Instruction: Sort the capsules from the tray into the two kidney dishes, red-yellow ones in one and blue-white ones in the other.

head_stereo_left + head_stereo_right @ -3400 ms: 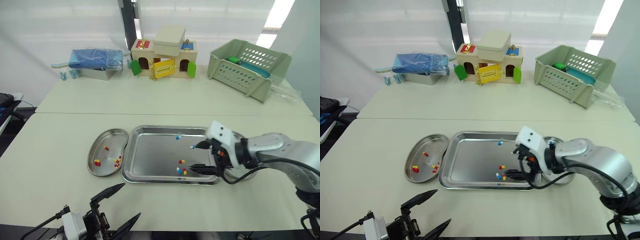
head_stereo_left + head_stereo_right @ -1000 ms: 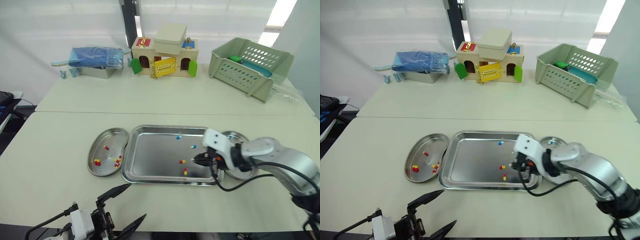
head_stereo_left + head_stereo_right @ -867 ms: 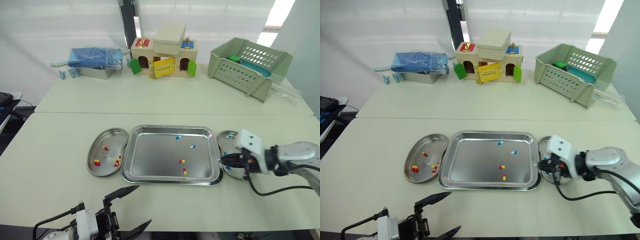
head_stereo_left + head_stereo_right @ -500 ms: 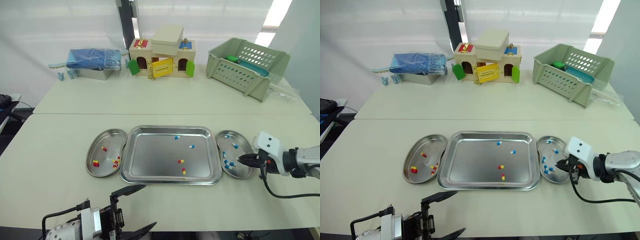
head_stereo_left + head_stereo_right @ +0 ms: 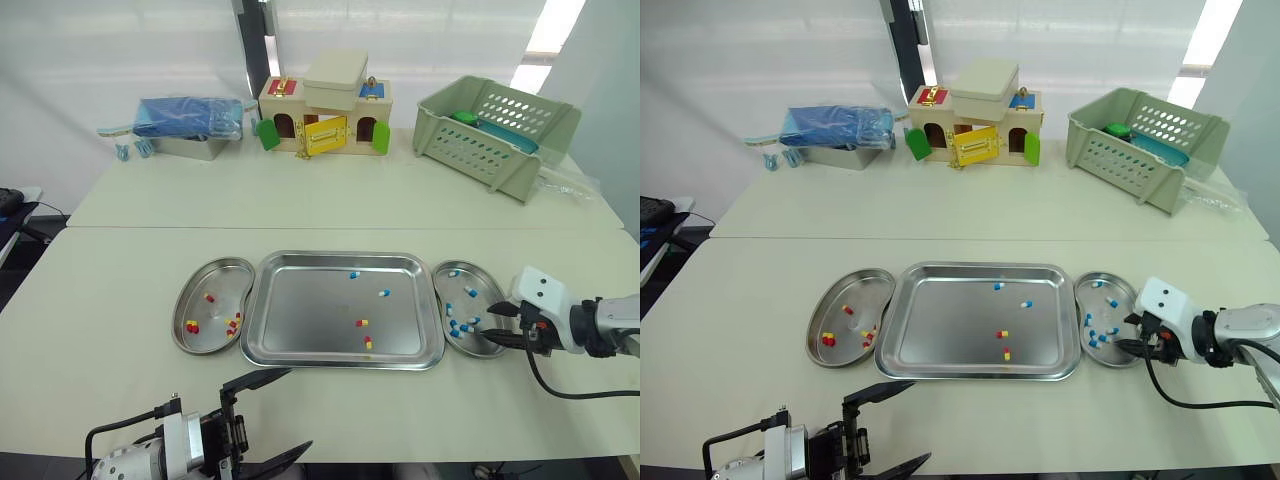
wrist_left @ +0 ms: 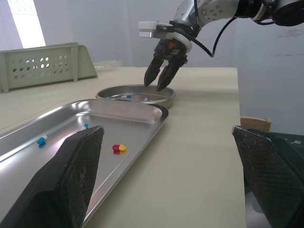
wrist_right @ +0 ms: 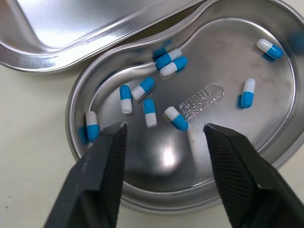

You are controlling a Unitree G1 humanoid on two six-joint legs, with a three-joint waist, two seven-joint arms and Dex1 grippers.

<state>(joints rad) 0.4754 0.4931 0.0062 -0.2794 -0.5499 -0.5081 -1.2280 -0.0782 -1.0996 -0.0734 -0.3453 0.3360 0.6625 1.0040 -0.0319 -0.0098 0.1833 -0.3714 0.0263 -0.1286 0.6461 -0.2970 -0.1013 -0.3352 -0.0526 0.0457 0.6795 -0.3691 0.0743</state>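
Four loose capsules lie in the rectangular stainless-steel tray (image 5: 300, 310) at the middle of the cream table (image 5: 100, 300): two blue-white capsules (image 5: 384, 293) in its far half and two red-yellow capsules (image 5: 361, 323) nearer its front rim, all apart from one another. One steel kidney dish on the robot's left (image 5: 181, 318) sits just beside the tray and holds several red-yellow capsules scattered across its floor (image 5: 191, 325). One steel kidney dish on the robot's right (image 7: 223, 123) sits just beside the tray's opposite end and holds several blue-white capsules (image 7: 149, 112), most gathered toward the tray side and two lying apart at the far end. Right gripper (image 5: 487, 326): at the outer front rim of the right dish, black fingers (image 7: 102, 175) spread apart with nothing between them, tips poised above the dish floor and clear of the capsules. Left gripper (image 5: 275, 420): low by the near table edge, in front of the tray's left corner, fingers spread wide and empty. Far side of the table, left to right: blue wrapped bundle on a metal tin (image 5: 190, 118), wooden toy house with coloured doors (image 5: 325, 115), pale green perforated plastic basket (image 5: 495, 135).
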